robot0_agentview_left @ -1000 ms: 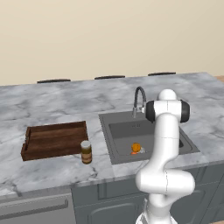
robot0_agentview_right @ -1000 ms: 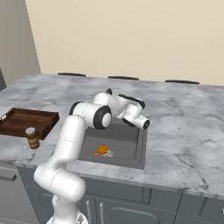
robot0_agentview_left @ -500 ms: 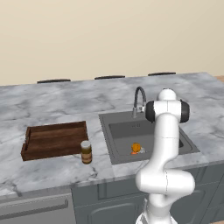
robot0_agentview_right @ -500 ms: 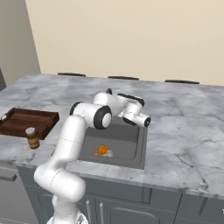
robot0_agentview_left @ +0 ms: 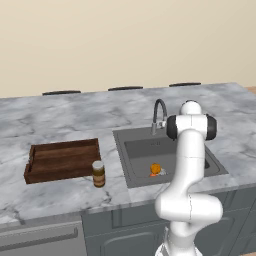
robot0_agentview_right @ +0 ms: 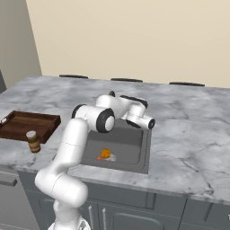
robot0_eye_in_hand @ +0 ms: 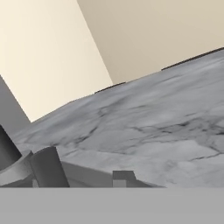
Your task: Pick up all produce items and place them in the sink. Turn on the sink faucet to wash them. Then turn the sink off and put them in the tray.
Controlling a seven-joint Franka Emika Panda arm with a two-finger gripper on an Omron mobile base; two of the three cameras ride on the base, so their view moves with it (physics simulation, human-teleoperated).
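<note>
In the sink (robot0_agentview_left: 135, 165) lie 2 produce items (robot0_agentview_left: 156, 170); claw state cannot be told.

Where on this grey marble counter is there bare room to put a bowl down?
The marble counter is bare behind the dark brown wooden tray and right of the dark grey sink basin. It is crowded between tray and sink, where the brown jar stands, and behind the basin by the dark gooseneck faucet.
</note>
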